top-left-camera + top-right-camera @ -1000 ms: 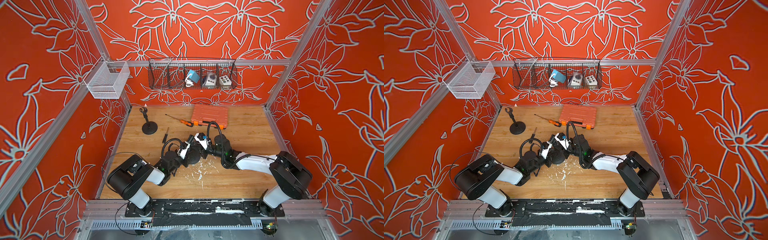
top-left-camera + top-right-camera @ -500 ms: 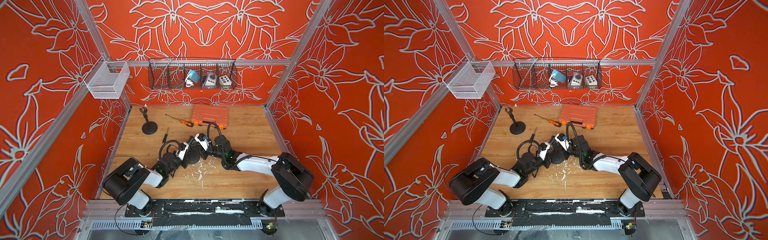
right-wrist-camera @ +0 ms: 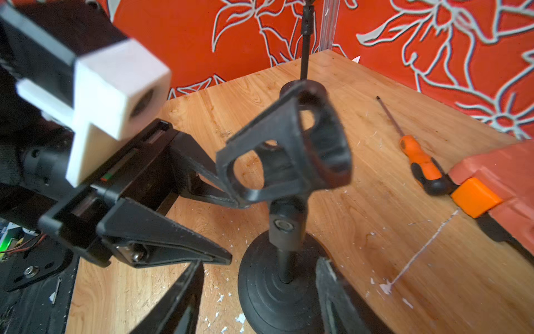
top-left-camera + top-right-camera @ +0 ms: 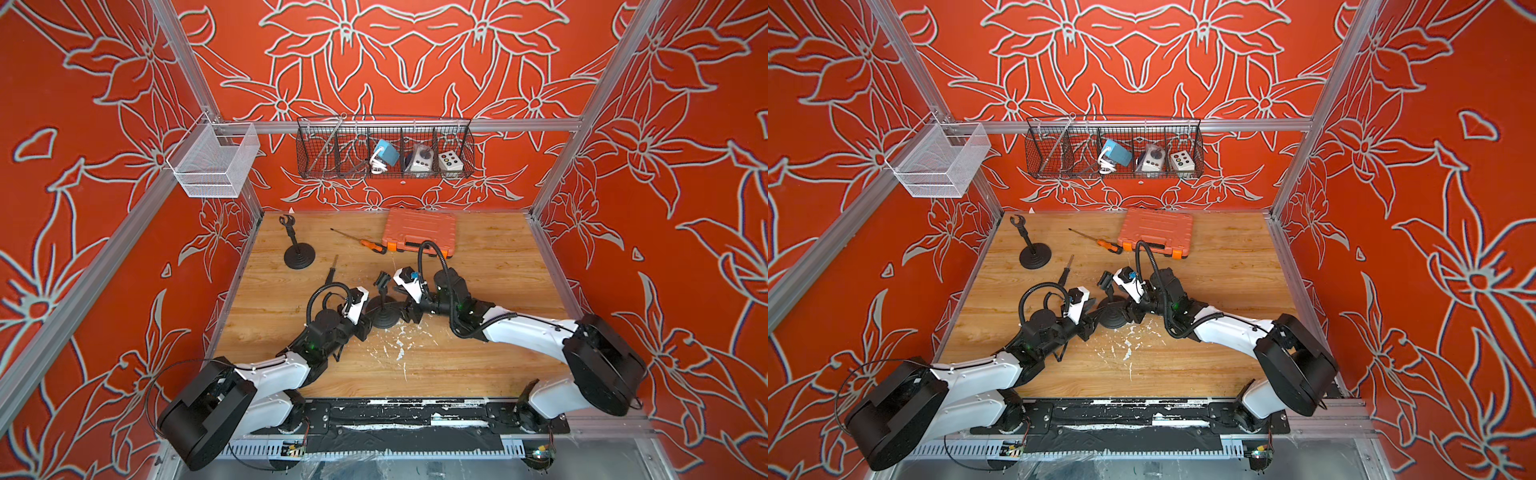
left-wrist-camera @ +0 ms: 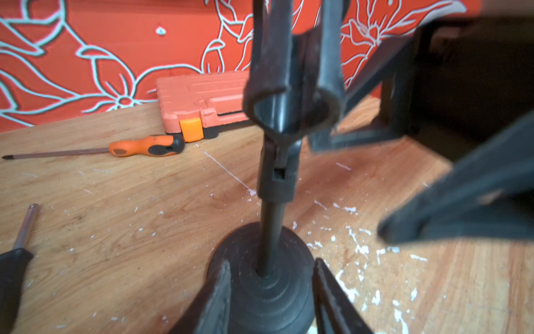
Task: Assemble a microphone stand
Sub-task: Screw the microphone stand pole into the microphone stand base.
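**Clerk:** Surface and enclosure?

**Inspector:** Wooden counter (image 4: pixel 478 357), flecked with white scuffs near the middle. Red panels with pale flower outlines close it in on three sides, on aluminium framing. A white mesh basket (image 4: pixel 214 160) hangs on the left wall. A black wire basket (image 4: pixel 384 147) hangs on the back wall and holds a blue item and two pale boxes.

**Clerk:** On the counter, left to right?

**Inspector:** A second stand (image 4: pixel 297 249) is upright in the far left corner, and a black-handled tool (image 4: pixel 331 272) lies flat. Next come the left hand (image 4: pixel 365 325), the microphone stand (image 4: pixel 384 309) upright at mid-counter with its clip on top, and the right hand (image 4: pixel 406 312). Further back, an orange screwdriver (image 4: pixel 365 242) lies just beside the closed orange case (image 4: pixel 419 230).

**Clerk:** State of the hands?

**Inspector:** Both have their jaws apart and grip nothing. Each is held beside the stand on its own side, well above the counter. In the left wrist view the fingers (image 5: pixel 216 297) only seem to flank the base.

**Clerk:** Changes from a second ago?

**Inspector:** The stand is in the same spot. The left arm's rear joint sits lower, nearer the front rail. The right arm's elbow has moved outward and lower, and its jaws are wider open.

**Clerk:** Writing?

**Inspector:** Markings on the basket's boxes are too small to read.
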Motion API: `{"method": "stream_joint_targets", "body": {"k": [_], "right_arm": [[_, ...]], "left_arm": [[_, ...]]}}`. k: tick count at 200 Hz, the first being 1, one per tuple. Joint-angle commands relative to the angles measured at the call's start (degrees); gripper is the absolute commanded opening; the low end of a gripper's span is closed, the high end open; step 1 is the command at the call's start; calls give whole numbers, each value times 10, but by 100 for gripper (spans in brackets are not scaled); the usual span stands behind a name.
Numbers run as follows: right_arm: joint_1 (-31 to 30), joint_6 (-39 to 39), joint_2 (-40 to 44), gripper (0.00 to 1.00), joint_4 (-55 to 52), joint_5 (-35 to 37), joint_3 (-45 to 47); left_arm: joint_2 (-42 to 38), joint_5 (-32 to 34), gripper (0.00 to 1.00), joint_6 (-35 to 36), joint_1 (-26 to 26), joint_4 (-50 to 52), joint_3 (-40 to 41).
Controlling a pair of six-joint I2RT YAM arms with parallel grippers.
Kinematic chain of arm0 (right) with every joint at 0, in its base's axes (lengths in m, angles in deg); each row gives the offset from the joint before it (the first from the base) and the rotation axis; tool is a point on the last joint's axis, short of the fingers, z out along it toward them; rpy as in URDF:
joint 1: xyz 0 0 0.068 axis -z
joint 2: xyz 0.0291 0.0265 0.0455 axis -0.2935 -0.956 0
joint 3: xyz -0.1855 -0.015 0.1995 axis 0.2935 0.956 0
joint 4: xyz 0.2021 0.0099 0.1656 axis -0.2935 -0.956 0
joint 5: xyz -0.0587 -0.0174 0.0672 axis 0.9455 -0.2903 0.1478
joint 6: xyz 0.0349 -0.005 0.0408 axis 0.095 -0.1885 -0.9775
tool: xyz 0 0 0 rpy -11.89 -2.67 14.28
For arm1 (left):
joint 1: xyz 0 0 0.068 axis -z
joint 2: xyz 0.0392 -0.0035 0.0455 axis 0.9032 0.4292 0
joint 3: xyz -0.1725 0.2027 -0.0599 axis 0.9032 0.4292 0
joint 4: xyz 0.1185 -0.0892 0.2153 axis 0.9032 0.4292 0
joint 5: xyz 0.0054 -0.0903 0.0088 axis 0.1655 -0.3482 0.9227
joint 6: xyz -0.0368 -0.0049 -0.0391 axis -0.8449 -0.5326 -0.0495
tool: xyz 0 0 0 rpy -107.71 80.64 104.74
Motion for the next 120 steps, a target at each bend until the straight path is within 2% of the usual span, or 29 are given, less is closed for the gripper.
{"method": "stream_joint_targets", "body": {"k": [1, 52, 87, 120], "right_arm": [[9, 26, 31, 64, -53, -2, 15], [15, 34, 81, 62, -168, 30, 16], [16, -2, 99, 58, -141, 27, 27], [17, -22, 80, 57, -202, 28, -19]], "left_arm": [[0, -3, 50, 9, -3, 37, -17], [60, -55, 51, 25, -4, 27, -48], [99, -59, 51, 21, -20, -32, -55], [101, -57, 51, -4, -34, -74, -42]]}}
